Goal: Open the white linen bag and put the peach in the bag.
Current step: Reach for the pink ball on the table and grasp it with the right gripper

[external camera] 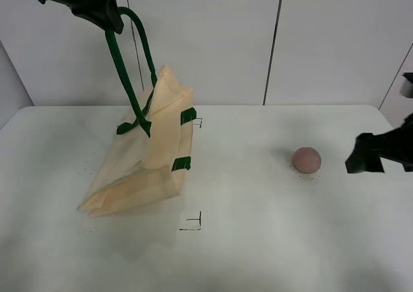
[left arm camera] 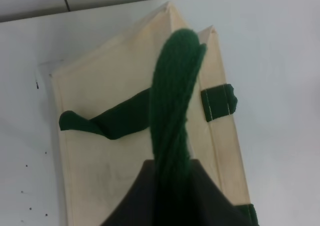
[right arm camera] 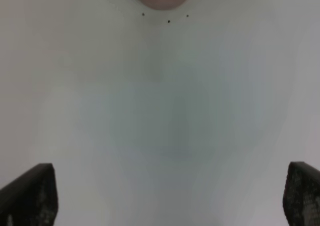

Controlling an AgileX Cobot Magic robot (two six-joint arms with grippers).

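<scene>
- Two end effectors show: the left end effector [external camera: 103, 14], high over the far left, is clamped on one dark green strap handle [external camera: 126, 79];
- the white linen bag [external camera: 151, 163] hangs tilted from that strap, its lower edge resting on the desk [external camera: 271, 247], left of centre;
- the peach [external camera: 306, 159] sits on the desk to the right, well apart from the bag;
- the right end effector [external camera: 365, 157], fingers spread wide, hovers near the peach's right side.
</scene>
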